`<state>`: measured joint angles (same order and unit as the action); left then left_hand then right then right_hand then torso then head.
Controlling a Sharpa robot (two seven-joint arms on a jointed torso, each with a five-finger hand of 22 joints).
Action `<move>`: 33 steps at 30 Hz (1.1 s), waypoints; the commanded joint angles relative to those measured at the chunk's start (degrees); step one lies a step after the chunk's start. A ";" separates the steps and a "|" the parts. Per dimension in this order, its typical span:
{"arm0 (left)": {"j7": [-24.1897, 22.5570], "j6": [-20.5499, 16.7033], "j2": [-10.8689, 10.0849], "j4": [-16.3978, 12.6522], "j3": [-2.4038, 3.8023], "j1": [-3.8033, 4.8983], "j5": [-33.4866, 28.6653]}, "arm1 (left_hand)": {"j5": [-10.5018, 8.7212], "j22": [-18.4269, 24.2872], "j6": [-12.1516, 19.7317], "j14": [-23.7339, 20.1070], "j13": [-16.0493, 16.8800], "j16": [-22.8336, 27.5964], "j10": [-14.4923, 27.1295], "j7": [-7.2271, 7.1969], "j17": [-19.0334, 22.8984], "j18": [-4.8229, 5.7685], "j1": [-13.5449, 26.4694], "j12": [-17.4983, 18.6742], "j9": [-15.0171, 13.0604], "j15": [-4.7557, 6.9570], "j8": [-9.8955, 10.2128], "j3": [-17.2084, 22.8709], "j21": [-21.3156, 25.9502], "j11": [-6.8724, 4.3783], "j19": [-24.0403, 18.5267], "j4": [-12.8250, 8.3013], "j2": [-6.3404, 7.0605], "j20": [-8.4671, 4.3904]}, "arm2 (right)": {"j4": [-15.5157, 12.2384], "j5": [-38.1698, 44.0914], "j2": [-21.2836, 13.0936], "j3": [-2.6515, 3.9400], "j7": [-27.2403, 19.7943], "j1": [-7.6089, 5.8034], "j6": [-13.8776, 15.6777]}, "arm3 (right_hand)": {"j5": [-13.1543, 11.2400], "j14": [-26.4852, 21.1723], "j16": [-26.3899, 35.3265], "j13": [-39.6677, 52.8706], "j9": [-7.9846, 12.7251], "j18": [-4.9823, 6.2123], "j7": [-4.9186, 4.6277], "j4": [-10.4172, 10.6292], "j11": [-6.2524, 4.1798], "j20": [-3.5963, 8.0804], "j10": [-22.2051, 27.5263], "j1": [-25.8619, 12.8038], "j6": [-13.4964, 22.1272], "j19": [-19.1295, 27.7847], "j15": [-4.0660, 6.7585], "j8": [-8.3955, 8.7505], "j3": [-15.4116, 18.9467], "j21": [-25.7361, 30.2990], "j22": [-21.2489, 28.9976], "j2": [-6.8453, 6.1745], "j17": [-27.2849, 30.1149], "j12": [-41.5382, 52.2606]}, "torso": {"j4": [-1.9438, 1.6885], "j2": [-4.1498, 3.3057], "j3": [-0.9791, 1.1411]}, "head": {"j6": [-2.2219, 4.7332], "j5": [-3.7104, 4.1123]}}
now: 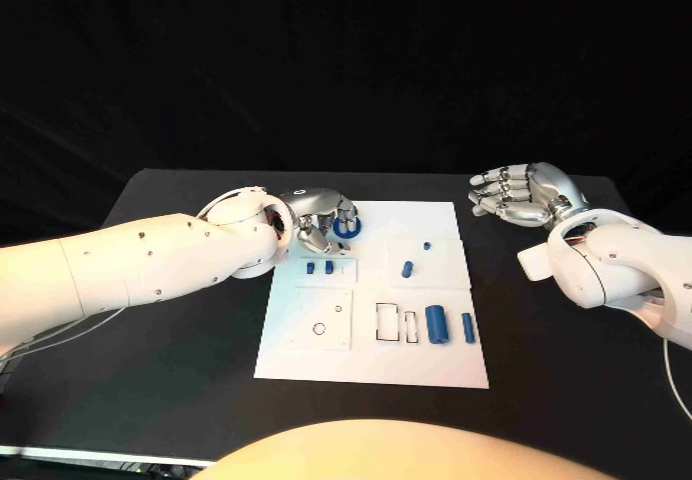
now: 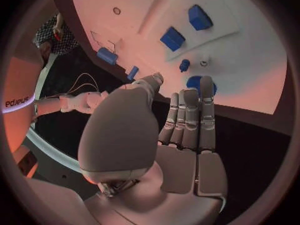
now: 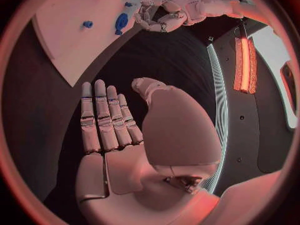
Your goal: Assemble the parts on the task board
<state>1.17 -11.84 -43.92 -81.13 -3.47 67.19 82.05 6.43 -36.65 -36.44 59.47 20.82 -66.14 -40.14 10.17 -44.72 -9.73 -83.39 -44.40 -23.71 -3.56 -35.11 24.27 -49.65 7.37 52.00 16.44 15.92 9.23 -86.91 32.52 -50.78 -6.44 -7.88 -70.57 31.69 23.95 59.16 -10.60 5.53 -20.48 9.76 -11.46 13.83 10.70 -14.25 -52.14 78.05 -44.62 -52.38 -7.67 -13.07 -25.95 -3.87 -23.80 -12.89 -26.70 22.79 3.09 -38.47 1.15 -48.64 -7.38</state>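
The left hand (image 1: 320,215) hovers over the task board's (image 1: 433,365) far-left corner, fingers apart around a blue ring part (image 1: 346,229) without clearly gripping it. Likely the pick-up step: next, close and lift. The right hand (image 1: 522,194), fingers apart, waits beside the board's far-right corner. I count 7 blue parts, 1 board.

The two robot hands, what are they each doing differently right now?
The left robot hand reaches over the far-left corner of the task board, its fingers by a blue ring-shaped part; whether it grips that part I cannot tell. The right robot hand sits off the board, over the black table, holding nothing, its fingers straight and apart from the thumb. Both are silver hands on white arms.
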 commanded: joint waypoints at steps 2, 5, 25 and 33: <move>1.64 3.71 0.68 0.52 -0.01 -0.01 5.13 | 0.18 0.02 -0.63 0.48 -0.18 -0.49 -0.18 0.07 -0.34 -0.82 -0.33 -0.39 0.31 0.05 0.43 -0.38 0.08 -0.19 0.54 -0.02 -0.29 0.09 | 0.03 0.05 0.07 0.03 -0.87 0.07 -0.35 | 0.37 0.08 0.17 -0.05 0.05 0.69 -3.09 -0.33 0.00 0.01 0.47 -0.51 0.43 0.35 -0.10 -0.19 -0.03 0.15 0.05 0.11 0.05 0.29 | 0.05 -0.01 0.02 | 0.04 -0.04; 1.97 4.37 0.97 0.79 -0.01 -0.01 5.49 | 0.06 0.00 -0.41 0.45 -0.63 -0.80 -0.49 0.22 -0.04 -0.80 -0.11 -0.46 1.15 0.08 1.27 -1.05 0.07 -0.23 0.70 0.13 -0.26 0.04 | 0.02 0.05 0.08 0.03 -0.86 0.08 -0.33 | 0.37 0.08 0.17 -0.05 0.05 0.69 -3.09 -0.33 0.00 0.01 0.47 -0.51 0.43 0.35 -0.10 -0.19 -0.03 0.15 0.05 0.11 0.05 0.29 | 0.05 -0.02 0.05 | 0.04 -0.06; 2.72 5.78 3.00 3.05 -0.19 -0.04 7.12 | 0.29 -1.76 -7.57 2.66 -6.13 -4.99 -5.11 -1.05 -0.57 -0.80 -3.38 3.07 6.01 0.68 5.50 3.71 -1.96 -0.80 1.10 -0.15 -0.58 -0.47 | 0.01 -0.02 0.13 0.03 -0.96 0.09 -0.23 | 0.39 0.09 0.21 -0.10 0.06 0.69 -3.10 -0.36 0.00 0.00 0.48 -0.50 0.45 0.35 -0.10 -0.19 -0.04 0.14 0.12 0.13 0.08 0.30 | 0.02 -0.01 0.09 | 0.12 0.01; 2.32 6.72 3.56 3.75 -0.25 -0.11 7.12 | 0.13 -2.99 -9.55 3.77 -7.69 -6.57 -7.55 -1.26 -1.52 -0.80 -4.32 4.60 6.81 1.06 6.94 6.74 -3.41 -1.20 0.87 -0.84 -0.07 -0.84 | 0.00 -0.05 0.22 0.03 -0.88 0.09 -0.40 | 0.39 0.09 0.21 -0.10 0.06 0.69 -3.10 -0.36 0.00 0.00 0.48 -0.50 0.45 0.35 -0.10 -0.19 -0.04 0.14 0.12 0.13 0.08 0.30 | 0.06 -0.04 0.04 | -0.03 0.13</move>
<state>3.88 -6.64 -40.55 -77.43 -3.72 67.12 88.57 6.44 -39.59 -45.61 62.93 13.18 -72.55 -47.25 8.81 -46.07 -9.73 -87.36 -39.93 -16.94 -2.47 -28.44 30.64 -52.81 6.21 52.82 15.67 15.59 8.78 -86.89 32.45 -50.61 -6.44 -8.03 -70.49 31.70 23.95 59.16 -10.57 5.49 -20.48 9.76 -11.46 13.83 10.70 -14.25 -52.14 78.05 -44.62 -52.38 -7.67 -13.07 -25.95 -3.87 -23.73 -12.89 -26.72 22.79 3.13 -38.47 1.20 -48.60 -7.31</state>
